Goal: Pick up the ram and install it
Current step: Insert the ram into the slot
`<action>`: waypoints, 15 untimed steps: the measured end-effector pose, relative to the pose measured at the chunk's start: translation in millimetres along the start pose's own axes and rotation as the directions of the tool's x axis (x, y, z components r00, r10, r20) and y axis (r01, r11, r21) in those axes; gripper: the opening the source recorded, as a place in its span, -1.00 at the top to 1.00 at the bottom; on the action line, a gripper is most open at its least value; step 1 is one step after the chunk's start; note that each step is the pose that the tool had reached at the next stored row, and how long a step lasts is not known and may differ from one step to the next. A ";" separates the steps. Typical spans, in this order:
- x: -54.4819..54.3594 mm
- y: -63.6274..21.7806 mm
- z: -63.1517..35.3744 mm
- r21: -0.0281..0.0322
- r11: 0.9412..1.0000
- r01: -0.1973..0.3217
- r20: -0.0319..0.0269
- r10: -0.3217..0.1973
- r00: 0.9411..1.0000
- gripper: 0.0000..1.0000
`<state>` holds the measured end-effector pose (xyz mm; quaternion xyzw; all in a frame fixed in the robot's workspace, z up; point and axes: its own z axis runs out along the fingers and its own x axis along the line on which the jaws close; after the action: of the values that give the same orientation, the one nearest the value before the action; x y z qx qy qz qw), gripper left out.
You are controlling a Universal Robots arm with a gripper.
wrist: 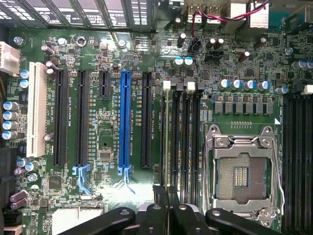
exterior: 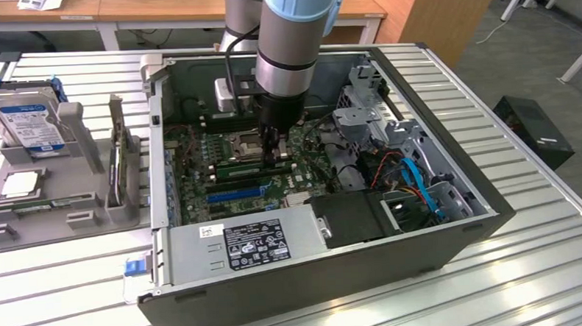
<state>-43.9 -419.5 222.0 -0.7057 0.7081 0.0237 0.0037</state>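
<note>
Exterior: gripper (exterior: 274,160) is down inside the open PC case (exterior: 326,294), tips just above the motherboard (exterior: 197,163).
Wrist: fingertips (wrist: 157,190) pinched on the ram (wrist: 164,142). It sits edge-on, running straight out ahead of the tips, at the outermost of the memory slots (wrist: 188,137). CPU socket (wrist: 242,171) flanks the tool on one side, blue slot (wrist: 124,122) on the other. Can't tell if it's seated.

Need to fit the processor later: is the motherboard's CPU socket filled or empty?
Empty: the CPU socket shows its bare contact grid, with no chip seated.
</note>
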 end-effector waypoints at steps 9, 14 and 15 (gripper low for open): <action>0.0 -0.3 0.0 -0.002 1.000 0.000 0.000 0.000 1.000 0.76; 0.0 -1.0 0.0 -0.009 1.000 0.000 0.000 0.000 1.000 0.76; 0.0 -1.0 0.0 -0.009 1.000 0.000 0.000 0.000 1.000 0.76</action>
<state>-42.9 -419.5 222.0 -0.7056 0.7081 0.0270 0.0004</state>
